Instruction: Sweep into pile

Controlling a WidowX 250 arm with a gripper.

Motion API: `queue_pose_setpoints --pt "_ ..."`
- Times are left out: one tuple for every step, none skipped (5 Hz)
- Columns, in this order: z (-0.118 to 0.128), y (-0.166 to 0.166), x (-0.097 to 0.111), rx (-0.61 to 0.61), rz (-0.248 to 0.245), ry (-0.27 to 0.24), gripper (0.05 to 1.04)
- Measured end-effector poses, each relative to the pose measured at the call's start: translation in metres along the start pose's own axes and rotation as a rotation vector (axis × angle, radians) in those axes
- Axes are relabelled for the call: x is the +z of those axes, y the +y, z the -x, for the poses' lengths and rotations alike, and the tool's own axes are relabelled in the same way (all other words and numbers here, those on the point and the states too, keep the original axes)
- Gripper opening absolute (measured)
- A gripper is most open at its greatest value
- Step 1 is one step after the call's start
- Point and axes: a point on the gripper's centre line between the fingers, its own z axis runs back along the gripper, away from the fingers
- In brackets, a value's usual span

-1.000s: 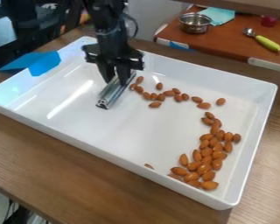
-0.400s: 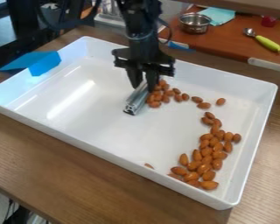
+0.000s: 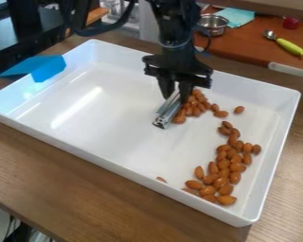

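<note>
The black gripper [image 3: 175,96] hangs over the upper middle of the white tray [image 3: 103,123], shut on a silver metal bar [image 3: 168,112]. The bar lies low at the tray floor, its near end toward the lower left. Against its right side is a cluster of almonds [image 3: 193,107]. A few almonds [image 3: 221,114] lie just right of that cluster. Down the tray's right side runs a larger group of almonds [image 3: 222,170], reaching the front right corner. One almond [image 3: 161,179] sits by the front wall.
Raised walls surround the tray on a wooden table [image 3: 65,175]. Blue tape [image 3: 48,69] covers part of its left rim. Behind, on a brown surface, are a metal pot [image 3: 213,24], a teal cloth [image 3: 237,17] and a spoon with a green handle [image 3: 289,47].
The gripper and bar have moved right across the tray. The upper almonds, loosely strung out before, are now bunched farther right along the bar. The right-hand group has stayed put.
</note>
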Motion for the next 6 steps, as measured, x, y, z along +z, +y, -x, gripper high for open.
queue_pose_setpoints --pt "-0.002 -0.010 -0.002 -0.033 0.005 -0.022 0.336" --pt "-0.003 -0.014 -0.003 -0.038 0.011 -0.035 0.336" --pt "0.008 -0.042 -0.001 -0.134 0.052 -0.052 0.336" --pt "0.021 -0.055 0.002 -0.192 0.073 -0.056 0.336" --pt "0.028 -0.058 0.006 -0.213 0.083 -0.064 0.336" --pt "0.037 -0.062 0.009 -0.228 0.101 -0.054 0.336"
